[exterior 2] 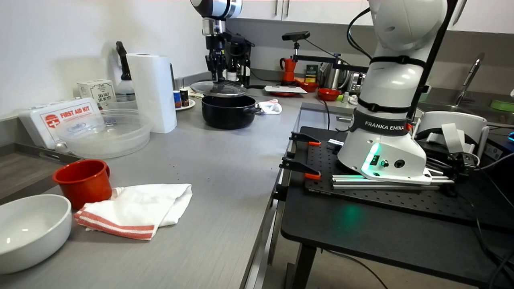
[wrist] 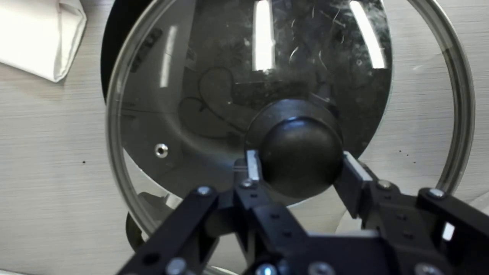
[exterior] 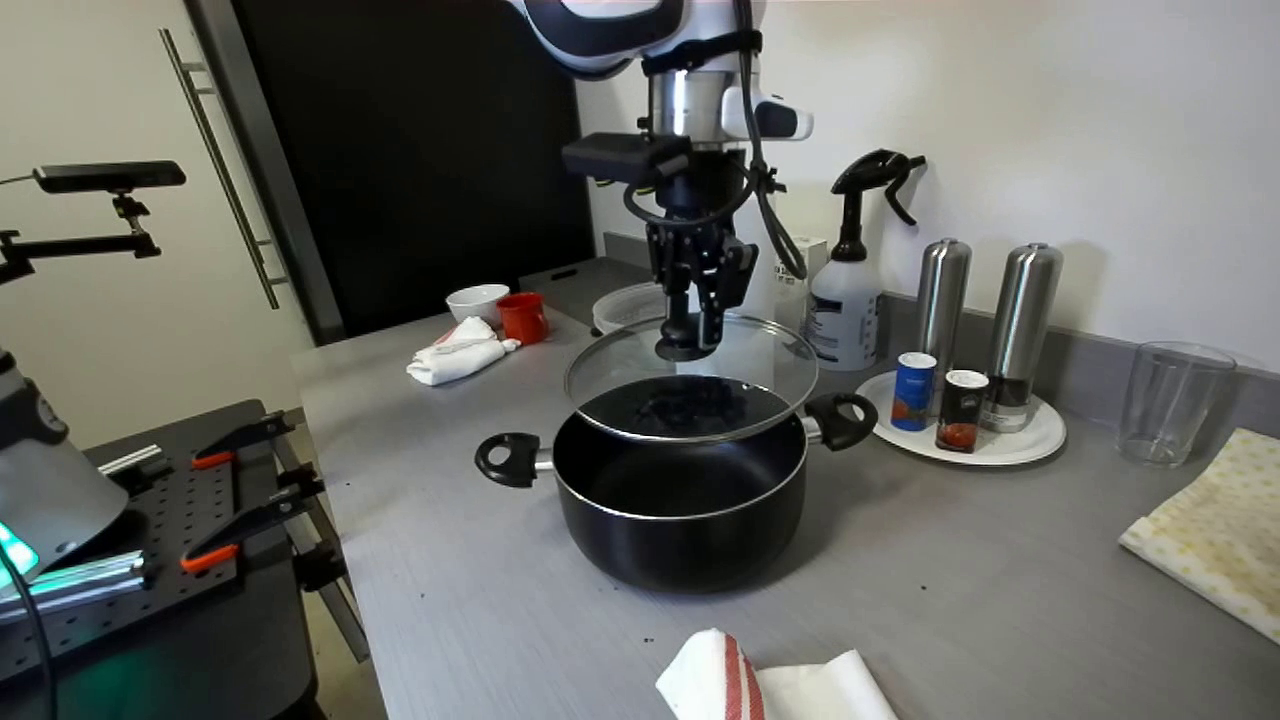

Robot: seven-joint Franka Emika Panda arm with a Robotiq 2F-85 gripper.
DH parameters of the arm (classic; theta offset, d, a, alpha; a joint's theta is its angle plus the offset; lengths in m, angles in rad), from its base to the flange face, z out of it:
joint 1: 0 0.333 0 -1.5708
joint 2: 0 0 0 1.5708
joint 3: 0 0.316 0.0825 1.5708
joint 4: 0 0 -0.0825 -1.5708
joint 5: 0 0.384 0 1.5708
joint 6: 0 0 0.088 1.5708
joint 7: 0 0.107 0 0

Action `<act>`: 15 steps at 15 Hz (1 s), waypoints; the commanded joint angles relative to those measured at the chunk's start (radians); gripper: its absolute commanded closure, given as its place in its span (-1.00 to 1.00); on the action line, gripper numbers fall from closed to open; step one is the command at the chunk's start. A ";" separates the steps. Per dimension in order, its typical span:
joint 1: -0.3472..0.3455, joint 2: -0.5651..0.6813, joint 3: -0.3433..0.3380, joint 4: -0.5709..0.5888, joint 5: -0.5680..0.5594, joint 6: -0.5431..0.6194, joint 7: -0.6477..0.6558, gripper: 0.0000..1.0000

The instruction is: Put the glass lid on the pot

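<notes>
Striped cloth (exterior: 775, 690), white with red bands, lies nearest us, cut by the bottom edge in an exterior view. It's on a grey counter (exterior: 460, 600), dark specks scattered about, white wall (exterior: 1080, 150) running along it. By that wall we log: spray bottle (exterior: 843, 310), white plate (exterior: 1045, 432) with two steel mills (exterior: 1026, 310) and two small shakers (exterior: 912, 392), then a drinking glass (exterior: 1170, 405) and a yellow-dotted cloth (exterior: 1220, 530). Tall black panel (exterior: 410, 160) at the back. In an exterior view we also get a white bowl (exterior 2: 32, 233), red mug (exterior 2: 82, 184) with a folded towel (exterior 2: 140, 206) just beside it, plastic tub (exterior 2: 114, 144), first aid kit (exterior 2: 70, 114), paper roll (exterior 2: 152, 94). Robot base (exterior 2: 383, 148) stands on a black table (exterior 2: 313, 220) beside the counter; white cupboards (exterior 2: 321, 10) at the top, tap (exterior 2: 469, 82) off to the side.

Pincer (wrist: 301, 164): fingers parted only by the width of the black knob (wrist: 305, 152), one pad against each side of it in the wrist view. So we mark it as pinching the glass lid (exterior: 690, 405) by that knob, fingers pointing down. Lid is held over the black pot (exterior: 685, 550), off-centre: in an exterior view it spans the rear of the opening and we see straight into the front part. Lid's rim touching the pot's rim, or just above it? Just above it. Pot stands upright on the counter, side handles (exterior: 510, 460) sticking out both ways.
</notes>
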State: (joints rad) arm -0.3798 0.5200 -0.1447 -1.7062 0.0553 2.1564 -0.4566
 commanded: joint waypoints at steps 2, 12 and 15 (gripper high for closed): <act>-0.041 0.026 0.027 0.055 0.034 -0.048 -0.035 0.50; -0.069 0.061 0.035 0.059 0.038 -0.054 -0.040 0.50; -0.071 0.071 0.035 0.059 0.035 -0.053 -0.039 0.50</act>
State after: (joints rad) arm -0.4382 0.5814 -0.1198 -1.6872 0.0684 2.1478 -0.4716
